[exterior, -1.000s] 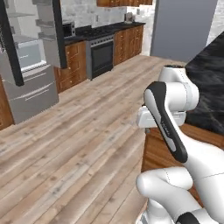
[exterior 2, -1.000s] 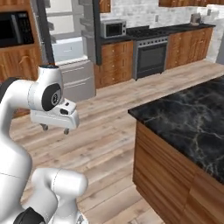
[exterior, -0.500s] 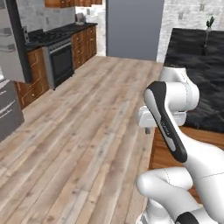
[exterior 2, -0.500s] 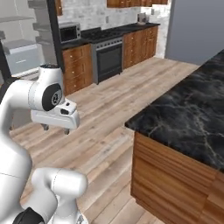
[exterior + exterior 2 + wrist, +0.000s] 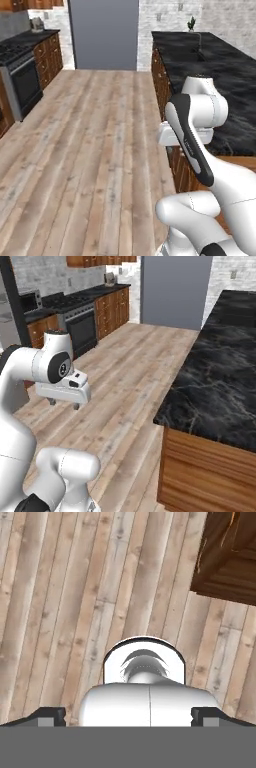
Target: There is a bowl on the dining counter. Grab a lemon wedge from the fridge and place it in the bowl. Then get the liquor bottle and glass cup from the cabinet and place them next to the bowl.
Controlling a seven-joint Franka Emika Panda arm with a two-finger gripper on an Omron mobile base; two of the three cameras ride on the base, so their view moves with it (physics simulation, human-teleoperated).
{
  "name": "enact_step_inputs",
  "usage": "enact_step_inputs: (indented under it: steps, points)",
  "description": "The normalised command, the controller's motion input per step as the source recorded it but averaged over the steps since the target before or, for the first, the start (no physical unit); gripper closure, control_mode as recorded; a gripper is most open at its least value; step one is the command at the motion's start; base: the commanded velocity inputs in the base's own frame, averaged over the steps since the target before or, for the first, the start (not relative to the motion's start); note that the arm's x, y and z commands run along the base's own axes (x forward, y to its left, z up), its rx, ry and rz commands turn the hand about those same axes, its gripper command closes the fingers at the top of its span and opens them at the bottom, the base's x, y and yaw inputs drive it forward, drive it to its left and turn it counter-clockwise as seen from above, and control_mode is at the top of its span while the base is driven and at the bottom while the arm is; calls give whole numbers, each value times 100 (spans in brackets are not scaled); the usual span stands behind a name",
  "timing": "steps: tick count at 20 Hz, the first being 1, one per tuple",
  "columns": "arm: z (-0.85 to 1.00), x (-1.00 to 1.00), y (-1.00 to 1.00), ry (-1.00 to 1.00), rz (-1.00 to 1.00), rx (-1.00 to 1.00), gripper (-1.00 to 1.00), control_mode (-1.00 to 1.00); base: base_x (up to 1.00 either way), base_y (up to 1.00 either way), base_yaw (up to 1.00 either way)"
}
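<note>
item: mobile arm in transit, simulated kitchen. end effector: tucked close to the arm's own body and pointing down at the plank floor, a carrying pose that likely keeps it clear of furniture while the base drives; its two dark finger tips stand wide apart at the bottom corners of the hand view, with nothing between them, so it is fully open and empty. dining counter: the long glossy black marble bench with white veins and brown wood sides, running just beside the arm on its right; a plant stands toward its far end, and the bowl and lemon wedge cannot be placed from here. black oven range with wooden cabinets stands against the far left wall, a grey wall panel at the end of the room. change: against the earlier pictures the whole scene has swung; the fridge has almost left the frame and the bench now fills the right side, so the base has turned; the arm's pose matches.
</note>
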Motion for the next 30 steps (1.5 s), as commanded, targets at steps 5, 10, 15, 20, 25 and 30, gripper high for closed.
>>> enact_step_inputs:
  steps: [5, 10, 15, 20, 25, 30]
  points:
    - [0, 0, 0, 0, 0, 0, -100, 100, 100, 72, -41]
    - [0, 0, 0, 0, 0, 0, -100, 100, 100, 57, -36]
    - [0, 0, 0, 0, 0, 0, -100, 100, 100, 36, -17]
    - [0, 0, 0, 0, 0, 0, -100, 100, 100, 38, -8]
    - [0, 0, 0, 0, 0, 0, -100, 100, 100, 38, -4]
    - [0, 0, 0, 0, 0, 0, -100, 100, 100, 41, -1]
